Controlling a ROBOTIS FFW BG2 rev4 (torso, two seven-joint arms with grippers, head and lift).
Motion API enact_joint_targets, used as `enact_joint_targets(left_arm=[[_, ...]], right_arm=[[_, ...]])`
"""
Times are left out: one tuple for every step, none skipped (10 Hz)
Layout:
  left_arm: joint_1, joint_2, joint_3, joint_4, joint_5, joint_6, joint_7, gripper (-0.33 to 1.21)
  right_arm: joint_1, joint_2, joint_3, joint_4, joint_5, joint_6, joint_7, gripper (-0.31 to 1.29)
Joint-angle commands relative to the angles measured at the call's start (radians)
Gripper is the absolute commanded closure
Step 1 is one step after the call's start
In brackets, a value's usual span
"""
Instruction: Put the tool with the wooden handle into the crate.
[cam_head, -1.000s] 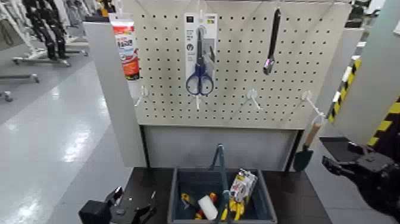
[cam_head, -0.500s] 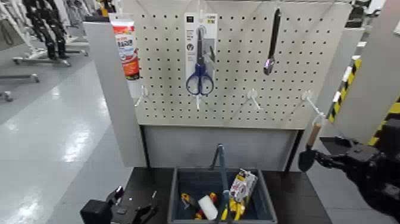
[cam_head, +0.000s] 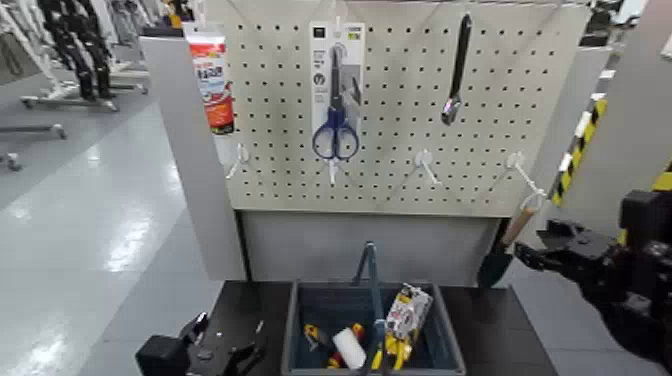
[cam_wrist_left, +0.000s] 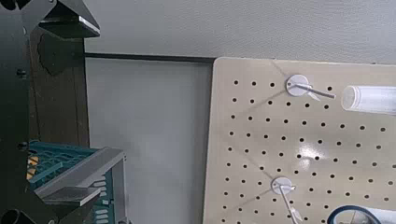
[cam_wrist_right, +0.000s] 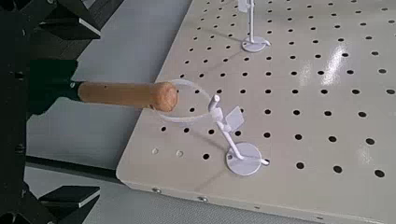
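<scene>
The trowel (cam_head: 508, 242), with a light wooden handle and a dark blade, hangs by its loop from the pegboard's lower right hook (cam_head: 520, 172) and tilts blade-left. My right gripper (cam_head: 532, 258) is open and reaches in from the right at blade height. In the right wrist view its fingers (cam_wrist_right: 75, 17) straddle the handle (cam_wrist_right: 121, 93) without closing. The loop sits on the hook (cam_wrist_right: 219, 117). The dark crate (cam_head: 300, 300) stands below on the black table. My left gripper (cam_head: 222, 342) rests open, left of the crate.
The pegboard (cam_head: 400, 190) also holds blue-handled scissors (cam_head: 335, 128), a long black-handled tool (cam_head: 457, 70) and a tube (cam_head: 212, 80). The crate's arched handle (cam_head: 368, 262) rises at its middle. Several small tools and a packet (cam_head: 408, 310) lie inside.
My right gripper has moved left, up to the hanging trowel. The trowel's blade has swung left, so the tool now hangs tilted. The left arm has not moved.
</scene>
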Motion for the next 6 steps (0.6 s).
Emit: enact_joint_targets(left_arm=[[-0.001, 0.0, 0.0, 0.002, 0.0, 0.0, 0.0, 0.11], [-0.001, -0.001, 0.0, 0.002, 0.0, 0.0, 0.0, 0.11], [-0.001, -0.003, 0.002, 0.002, 0.0, 0.0, 0.0, 0.11], [-0.001, -0.005, 0.002, 0.002, 0.0, 0.0, -0.002, 0.11], [-0.001, -0.003, 0.002, 0.003, 0.0, 0.0, -0.002, 0.11], [0.0, -0.003, 0.005, 0.003, 0.0, 0.0, -0.004, 0.11]], right_arm=[[-0.039, -0.001, 0.03, 0.061, -0.01, -0.027, 0.004, 0.13], [-0.048, -0.001, 0.031, 0.073, -0.01, -0.035, 0.002, 0.14], [-0.057, 0.0, 0.034, 0.095, -0.011, -0.05, 0.002, 0.22], [-0.068, 0.002, 0.042, 0.107, -0.013, -0.061, 0.001, 0.49], [-0.073, 0.005, 0.047, 0.105, -0.002, -0.064, -0.002, 0.94], [-0.071, 0.009, 0.05, 0.104, -0.002, -0.075, -0.01, 1.13]])
